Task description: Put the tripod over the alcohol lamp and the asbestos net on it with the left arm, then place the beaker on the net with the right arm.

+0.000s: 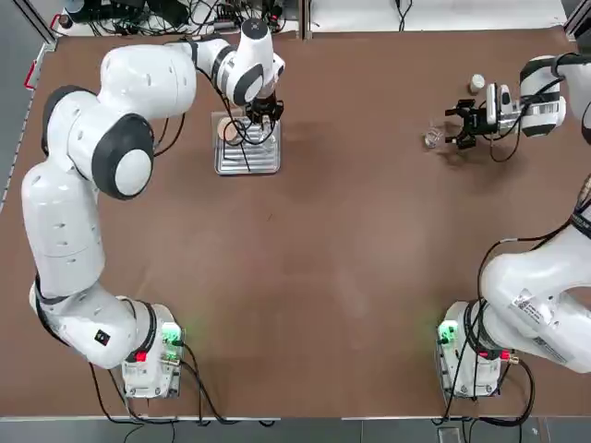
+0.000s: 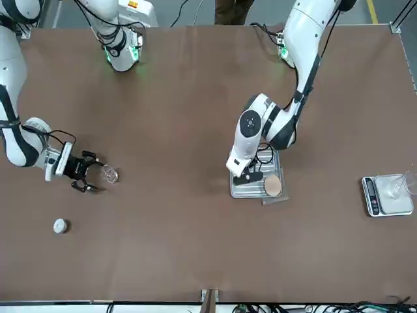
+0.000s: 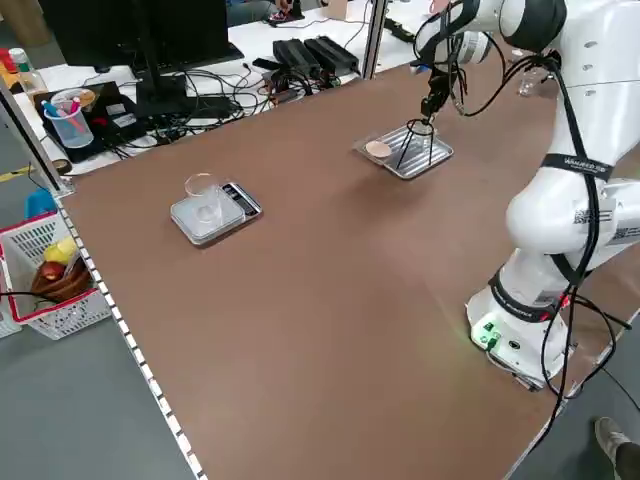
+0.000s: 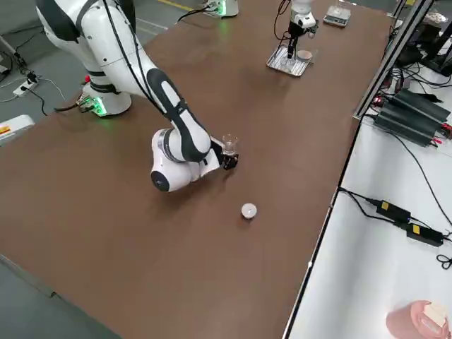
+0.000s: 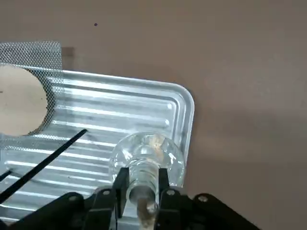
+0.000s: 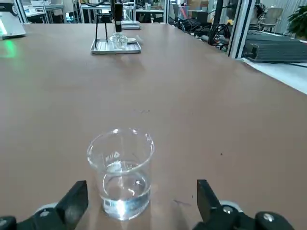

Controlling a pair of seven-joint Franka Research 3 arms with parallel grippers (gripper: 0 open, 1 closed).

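Two grippers are at work at the table, and places are best given from the ribbed silver tray (image 5: 105,112). On the tray, the left gripper (image 5: 144,173) is set at the neck of the alcohol lamp (image 5: 165,158); whether the neck is gripped, or how much slack is left, cannot be told. The tripod (image 5: 45,162) is also on the tray, with its dark legs close by the lamp; whether its ring is over the wick cannot be told. The asbestos net (image 5: 53,55), with its tan disc, lies partly over the tray's edge. Well apart from the tray, on the robot's right, the beaker (image 6: 125,189) stands upright with clear liquid in it. The right gripper (image 6: 145,194) is spread wide around the beaker's near side, with nothing held.

The step in hand is judged to be the securing of the lamp, so that lamp and tripod can be lined up. The neck should be taken squarely and softly, since round glass may turn or slip if pinched off centre. Any lift is best kept low and level, so that the tripod's legs are not knocked. The beaker should be left standing until the net is laid flat on the ring.
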